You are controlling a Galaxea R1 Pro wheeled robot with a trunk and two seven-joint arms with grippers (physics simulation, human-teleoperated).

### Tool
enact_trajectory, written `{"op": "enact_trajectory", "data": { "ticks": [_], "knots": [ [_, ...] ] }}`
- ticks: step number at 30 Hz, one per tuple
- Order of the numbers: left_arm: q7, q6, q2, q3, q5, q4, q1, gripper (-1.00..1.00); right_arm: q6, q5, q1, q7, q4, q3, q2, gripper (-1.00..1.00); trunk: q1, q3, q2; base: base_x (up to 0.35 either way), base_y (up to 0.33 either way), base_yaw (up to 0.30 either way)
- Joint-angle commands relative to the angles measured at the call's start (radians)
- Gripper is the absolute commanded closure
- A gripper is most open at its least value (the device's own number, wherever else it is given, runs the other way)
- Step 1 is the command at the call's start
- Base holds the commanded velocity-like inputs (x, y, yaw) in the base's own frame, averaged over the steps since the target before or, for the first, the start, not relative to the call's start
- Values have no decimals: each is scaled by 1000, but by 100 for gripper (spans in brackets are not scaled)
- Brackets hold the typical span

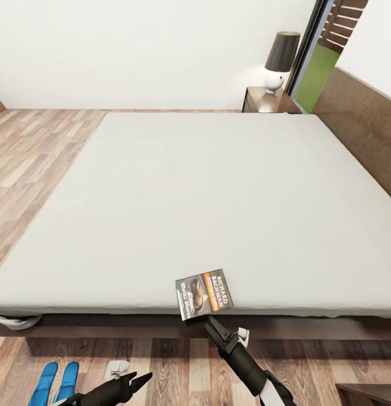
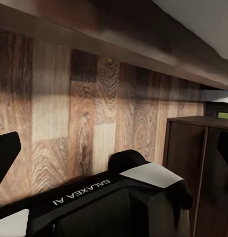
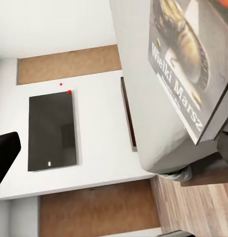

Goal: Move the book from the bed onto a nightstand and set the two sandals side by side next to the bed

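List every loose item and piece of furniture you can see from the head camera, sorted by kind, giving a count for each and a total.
Bright blue flat sandals: 2
Thin paperback book with an orange-red band: 1
Large grey-mattressed bed with a dark wooden frame: 1
Dark brown wooden nightstands: 2
White table lamp with a dark shade: 1
Total: 7

Table lamp [image 1: 279,60], dark shade, white base; black wall panel [image 3: 52,131].

A home bedroom: a wide grey-mattressed bed [image 1: 189,203], a lamp [image 1: 280,61] on a nightstand [image 1: 268,102], wood-plank floor [image 1: 31,152], white walls.
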Motion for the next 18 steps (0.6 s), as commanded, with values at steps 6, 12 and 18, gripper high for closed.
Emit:
{"op": "enact_trajectory", "data": {
  "ticks": [6, 12, 18],
  "knots": [
    [-3, 0, 0, -2, 5, 1, 0, -100, 10, -1, 0, 3, 0, -4, 1, -100, 23, -19, -43, 0, 0, 0],
    [-4, 0, 0, -1, 5, 1, 0, -100, 10, -1, 0, 3, 0, -4, 1, -100, 46, -38, -85, 0, 0, 0],
    [-5, 0, 0, -1, 5, 1, 0, -100, 10, -1, 0, 3, -1, -4, 1, -100, 58, -48, -106, 0, 0, 0]
  ]
}}
